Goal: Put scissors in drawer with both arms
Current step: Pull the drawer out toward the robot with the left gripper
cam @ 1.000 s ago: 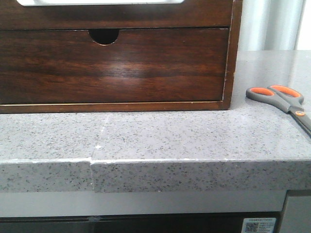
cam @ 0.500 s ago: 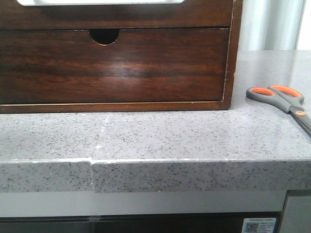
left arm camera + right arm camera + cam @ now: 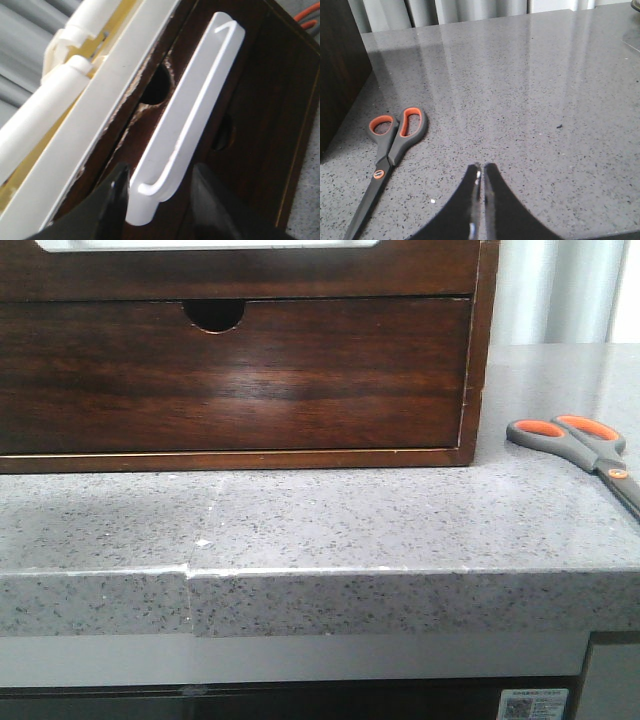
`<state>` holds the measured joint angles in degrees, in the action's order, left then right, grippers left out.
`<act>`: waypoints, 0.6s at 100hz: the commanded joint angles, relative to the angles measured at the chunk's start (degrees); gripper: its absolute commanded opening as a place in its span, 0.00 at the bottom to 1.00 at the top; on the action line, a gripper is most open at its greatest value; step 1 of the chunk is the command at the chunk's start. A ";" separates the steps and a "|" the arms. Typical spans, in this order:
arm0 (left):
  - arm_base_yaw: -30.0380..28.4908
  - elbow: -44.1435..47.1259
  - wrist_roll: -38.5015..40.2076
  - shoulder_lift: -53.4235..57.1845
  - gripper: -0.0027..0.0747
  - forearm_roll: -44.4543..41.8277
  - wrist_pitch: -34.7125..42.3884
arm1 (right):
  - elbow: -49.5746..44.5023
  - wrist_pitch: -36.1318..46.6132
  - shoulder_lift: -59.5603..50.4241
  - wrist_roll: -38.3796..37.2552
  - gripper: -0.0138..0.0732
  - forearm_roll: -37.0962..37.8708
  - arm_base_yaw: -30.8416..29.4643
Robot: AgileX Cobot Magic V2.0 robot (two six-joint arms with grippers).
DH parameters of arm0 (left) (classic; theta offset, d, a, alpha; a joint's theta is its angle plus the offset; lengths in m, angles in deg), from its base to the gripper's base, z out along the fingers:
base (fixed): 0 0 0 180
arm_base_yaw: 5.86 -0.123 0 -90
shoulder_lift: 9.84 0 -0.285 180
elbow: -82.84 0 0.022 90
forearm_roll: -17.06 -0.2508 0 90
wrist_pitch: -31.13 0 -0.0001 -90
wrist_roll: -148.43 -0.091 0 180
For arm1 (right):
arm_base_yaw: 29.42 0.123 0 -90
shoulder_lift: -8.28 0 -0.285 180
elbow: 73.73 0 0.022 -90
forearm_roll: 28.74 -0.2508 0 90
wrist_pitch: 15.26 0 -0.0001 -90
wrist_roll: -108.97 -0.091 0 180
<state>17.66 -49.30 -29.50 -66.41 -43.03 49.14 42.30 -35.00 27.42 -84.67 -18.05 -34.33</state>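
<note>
The drawer (image 3: 235, 375) is shut in its dark wooden cabinet, with its half-round notch (image 3: 213, 314) at the top edge. Its front also shows in the left wrist view (image 3: 265, 115). The scissors (image 3: 580, 445) lie flat on the grey counter to the right of the cabinet, handles toward it. In the right wrist view the scissors (image 3: 395, 142) lie beside my right gripper (image 3: 481, 167), which is shut and empty above the counter. My left gripper (image 3: 160, 170) is open above the cabinet, its fingers either side of the end of a white plastic bar (image 3: 192, 110). Neither gripper shows in the front view.
The cabinet frame (image 3: 485, 350) stands on the speckled grey counter (image 3: 350, 520), whose front edge has a seam. White plastic parts (image 3: 75, 100) lie on the cabinet top. The cabinet's side (image 3: 340, 75) is close to the scissors. Grey curtains hang behind.
</note>
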 commanded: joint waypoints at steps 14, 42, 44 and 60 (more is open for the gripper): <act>3.58 -4.45 0.10 -4.57 0.40 -4.80 0.50 | 1.77 4.32 1.12 0.30 0.11 0.31 -0.30; 6.32 -8.15 0.10 -8.38 0.40 -8.95 -5.72 | 1.77 4.11 1.12 0.30 0.11 0.31 -0.30; 6.44 -8.48 0.10 -8.67 0.40 -9.28 -5.88 | 1.77 4.11 1.12 0.30 0.11 0.31 -0.30; 6.45 -9.89 0.10 -10.30 0.40 -9.82 -6.62 | 1.77 4.11 1.12 0.30 0.11 0.31 -0.30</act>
<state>23.62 -56.64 -29.62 -76.66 -53.70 41.96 42.30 -35.00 27.42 -84.78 -18.05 -34.33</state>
